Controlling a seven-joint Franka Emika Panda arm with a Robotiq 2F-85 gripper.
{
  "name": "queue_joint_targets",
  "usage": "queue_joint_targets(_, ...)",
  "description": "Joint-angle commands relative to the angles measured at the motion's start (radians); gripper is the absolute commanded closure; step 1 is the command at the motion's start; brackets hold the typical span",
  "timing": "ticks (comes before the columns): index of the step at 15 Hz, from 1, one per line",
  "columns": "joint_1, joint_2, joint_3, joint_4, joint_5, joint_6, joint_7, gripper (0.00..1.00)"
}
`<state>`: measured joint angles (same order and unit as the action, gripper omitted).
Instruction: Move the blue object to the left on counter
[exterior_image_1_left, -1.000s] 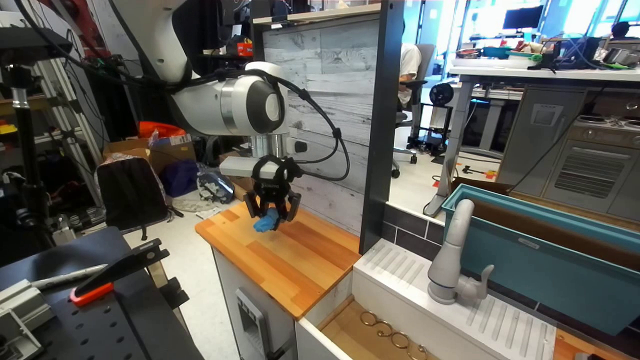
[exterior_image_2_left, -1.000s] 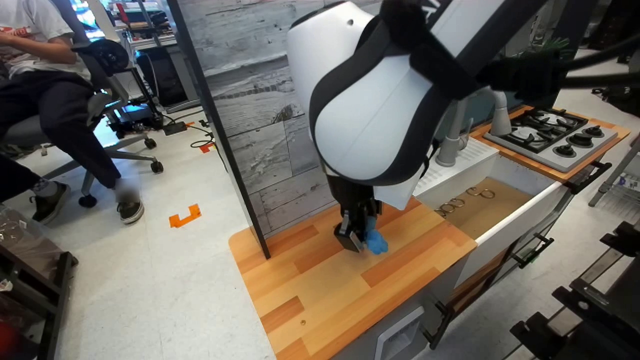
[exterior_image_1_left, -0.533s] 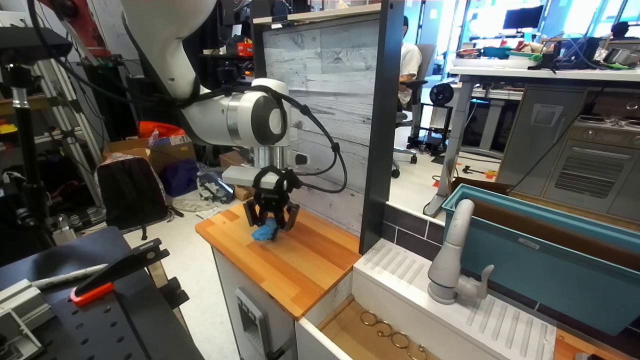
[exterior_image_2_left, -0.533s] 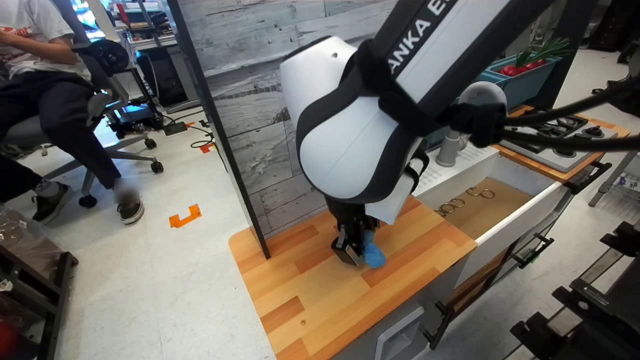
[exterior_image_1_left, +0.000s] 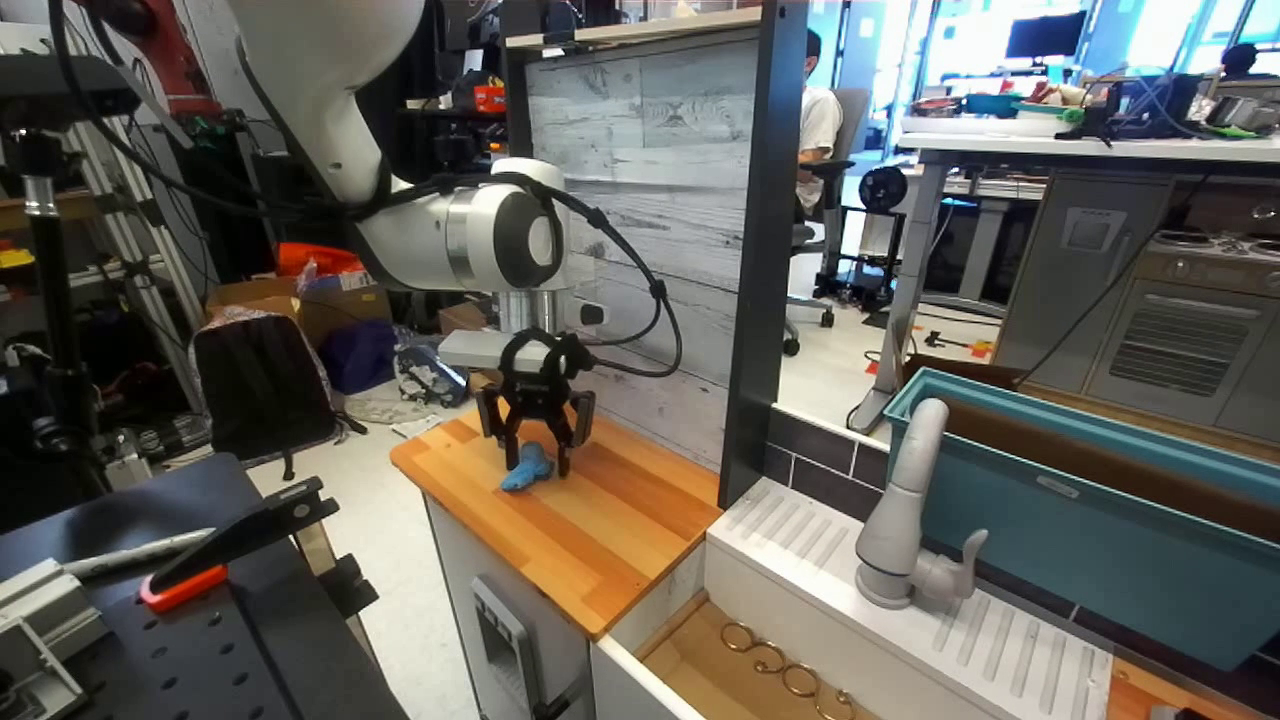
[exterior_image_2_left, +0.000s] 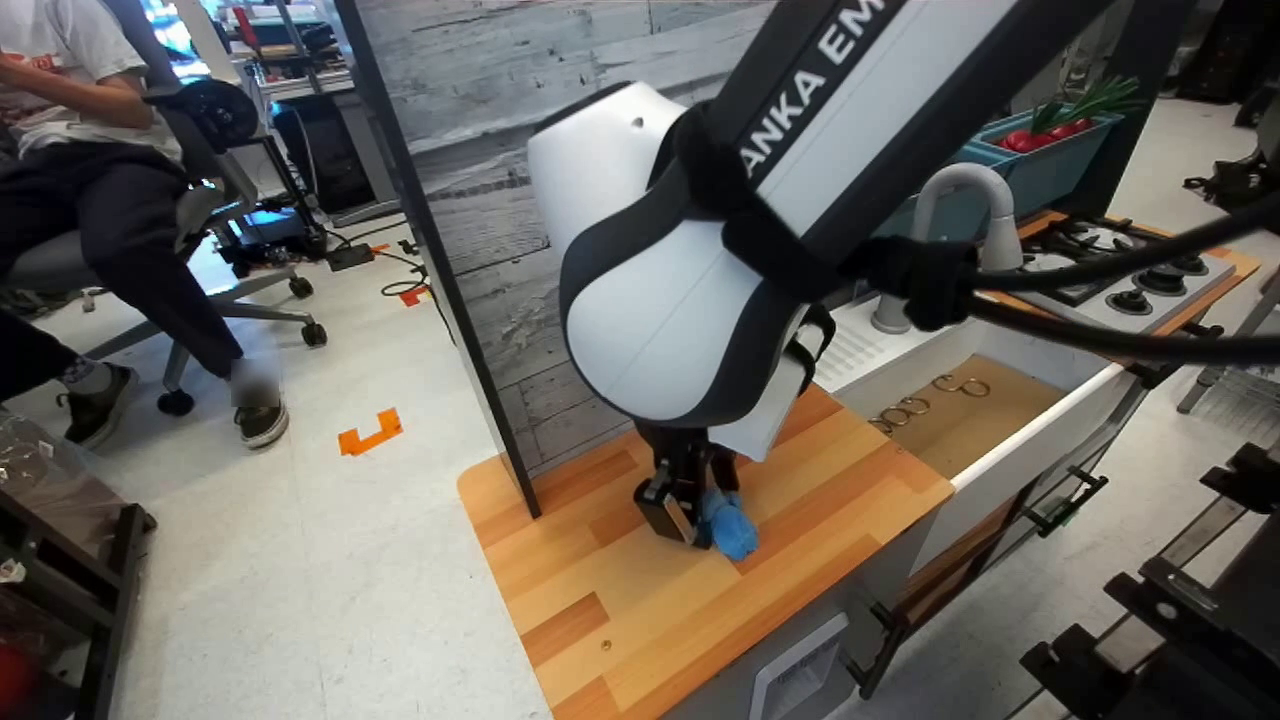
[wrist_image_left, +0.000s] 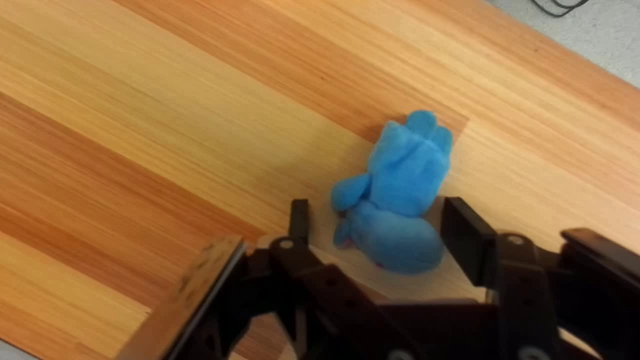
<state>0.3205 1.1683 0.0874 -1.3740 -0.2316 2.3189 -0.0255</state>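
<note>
A: Whereabouts is the blue object (wrist_image_left: 400, 192) lying?

B: On the counter (wrist_image_left: 125, 130), apart from its edges; in both exterior views the gripper (exterior_image_1_left: 538, 469) is hanging over it.

A: And the jaws?

B: Standing spread, pinching nothing. The fingers (wrist_image_left: 300, 220) are flanking the rounded head end. Bare counter is showing between head and finger on one side; on the other they are standing so near that I'm not managing to tell touching from apart.

A: Handling?

B: I'm judging it light and soft, a small stuffed figure (weight is only being guessed at here). Probably it will be giving under a squeeze, its nap holding against slip, nothing much to break. For a hold I'm favouring the neck, where head and body are meeting; taking the stubby arm alone would risk its swinging.

A: Materials?

B: Its cloth is looking matte and fuzzy, creasing across the body, ending in rounded lobes opposite the head; small pinkish marks are dotting the head. The counter is running in planks, honey to red-brown, fine-grained, seemingly smooth. Below it a grey cabinet (exterior_image_1_left: 558, 655) is standing; behind, a wall panel (exterior_image_1_left: 650, 220) is wearing a weathered-board pattern.

A: Leftward shift, done or pending?

B: I'm not able to tell from how things are lying.
</note>
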Motion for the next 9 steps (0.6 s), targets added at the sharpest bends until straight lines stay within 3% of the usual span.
queue_joint_targets(1, 0.055, -0.039, -0.031, -0.047, -0.036, 0.048, 0.029, 0.01)
queue_joint_targets(9, 0.073, -0.287, -0.041, -0.414, -0.043, 0.278, 0.123, 0.0)
